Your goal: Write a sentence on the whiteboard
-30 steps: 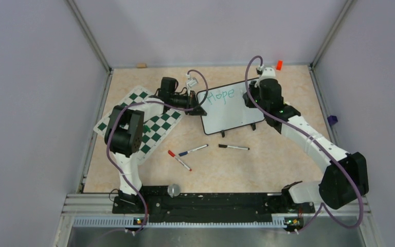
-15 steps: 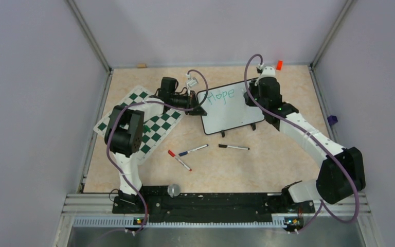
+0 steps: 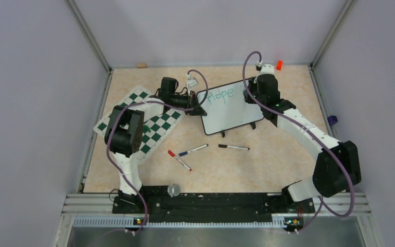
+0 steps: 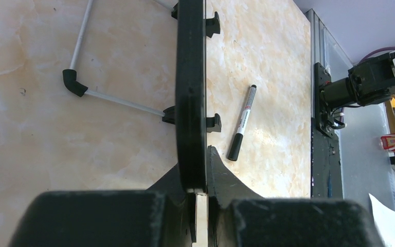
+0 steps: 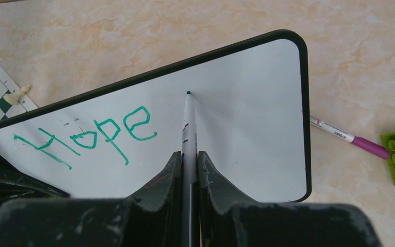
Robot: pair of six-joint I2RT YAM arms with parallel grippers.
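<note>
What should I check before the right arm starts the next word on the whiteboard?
1. Left gripper shut on the whiteboard frame: ok.
2. Right gripper shut on the marker: ok.
3. Marker tip to the right of "Hope", over bare board: ok.
4. Tip touching the surface: cannot tell.
5. Bare board right of and below "Hope": ok.
6. Sentence complete: not ok, only "Hope" is written.
</note>
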